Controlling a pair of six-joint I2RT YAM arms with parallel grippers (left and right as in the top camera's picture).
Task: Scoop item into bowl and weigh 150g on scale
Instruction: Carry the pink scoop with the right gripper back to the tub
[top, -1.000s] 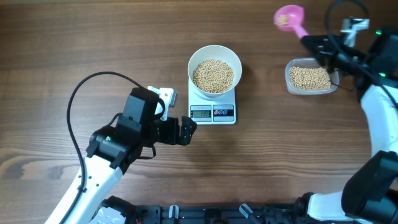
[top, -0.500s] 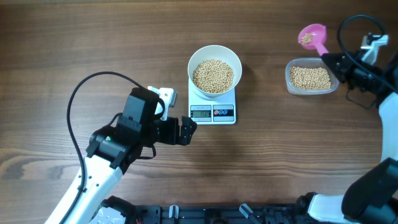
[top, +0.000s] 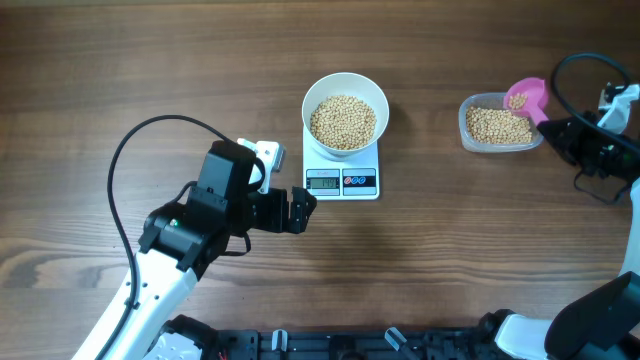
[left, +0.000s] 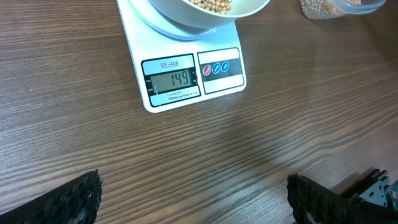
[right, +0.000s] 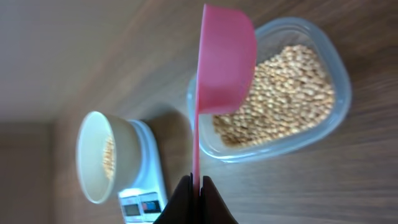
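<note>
Overhead: the bowl (top: 345, 85) of beans (top: 343, 120) sits on the scale (top: 342, 178) mid-desk (top: 150, 70), with the tub (top: 500, 127) well to its right. The pink scoop (top: 527, 98), earlier beyond the tub, now hangs over its right rim.

Left wrist: the left end effector (left: 193, 199) gapes open before the scale, which reads 149.

Right wrist: the right end effector (right: 194, 198) is closed on the scoop's handle.

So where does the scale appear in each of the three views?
Overhead: the scale is near the centre of the picture.
Left wrist: the scale is at top centre, display readable.
Right wrist: the scale is at bottom left, seen sideways.
Shared landmark: the white bowl standing on it.
</note>
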